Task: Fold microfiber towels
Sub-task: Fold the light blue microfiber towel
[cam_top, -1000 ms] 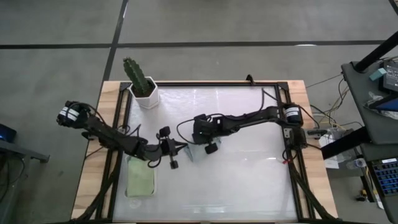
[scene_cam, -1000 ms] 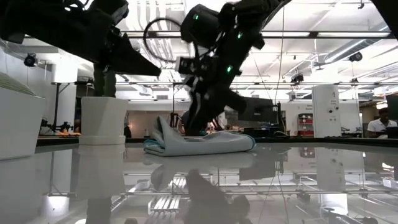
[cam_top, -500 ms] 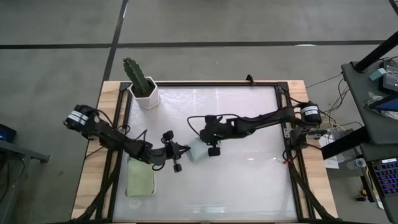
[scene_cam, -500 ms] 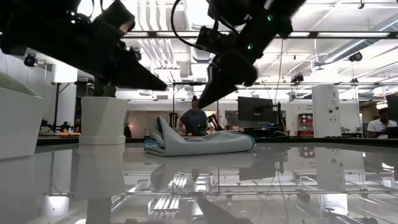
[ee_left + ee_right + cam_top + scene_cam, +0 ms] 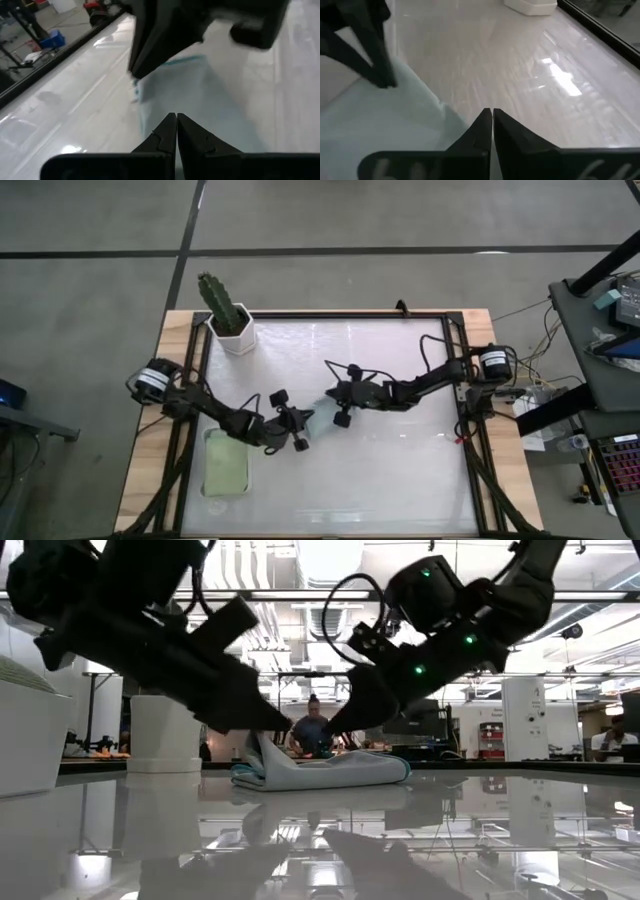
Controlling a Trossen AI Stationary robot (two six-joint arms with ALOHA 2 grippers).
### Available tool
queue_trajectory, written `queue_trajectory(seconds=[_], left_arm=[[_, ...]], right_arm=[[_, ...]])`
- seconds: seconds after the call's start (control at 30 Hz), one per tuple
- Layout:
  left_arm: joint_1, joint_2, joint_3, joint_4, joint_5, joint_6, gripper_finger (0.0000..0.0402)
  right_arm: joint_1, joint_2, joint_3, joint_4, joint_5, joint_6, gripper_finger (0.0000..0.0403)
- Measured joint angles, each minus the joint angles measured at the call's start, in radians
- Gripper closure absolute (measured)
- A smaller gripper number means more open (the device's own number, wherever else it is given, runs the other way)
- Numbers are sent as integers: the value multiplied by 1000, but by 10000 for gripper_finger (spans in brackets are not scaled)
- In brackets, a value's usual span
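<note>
Beside the left arm, tray (image 5: 212, 442) holds green towel (image 5: 226, 470).

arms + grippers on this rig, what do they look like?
Both arms are black and slim-linked, with loose black cables looping off them. The left arm and right arm each carry a white-banded motor at the base. Green LEDs show on the right one. Fingers are dark, tapered wedges.

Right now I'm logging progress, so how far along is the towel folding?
Done: one sage green towel lies folded in the white tray. In hand: the pale blue towel sits mid-table, partly folded with one edge standing up; the left gripper and the right gripper, both shut, point at it from opposite sides. Left: flattening this one. No other towels show.
</note>
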Motion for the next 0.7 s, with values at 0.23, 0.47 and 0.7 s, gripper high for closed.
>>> queue_trajectory(seconds=[0.23, 0.47, 0.7], left_arm=[[28, 28, 1, -37, -7, -52, 402], [32, 33, -1, -83, -5, -79, 402], [32, 33, -2, -88, -1, -81, 402]], right_arm=[[0, 1, -32, 12, 51, 4, 394], [-2, 2, -48, 27, 75, 4, 394], [-2, 88, -63, 218, 46, 42, 394]])
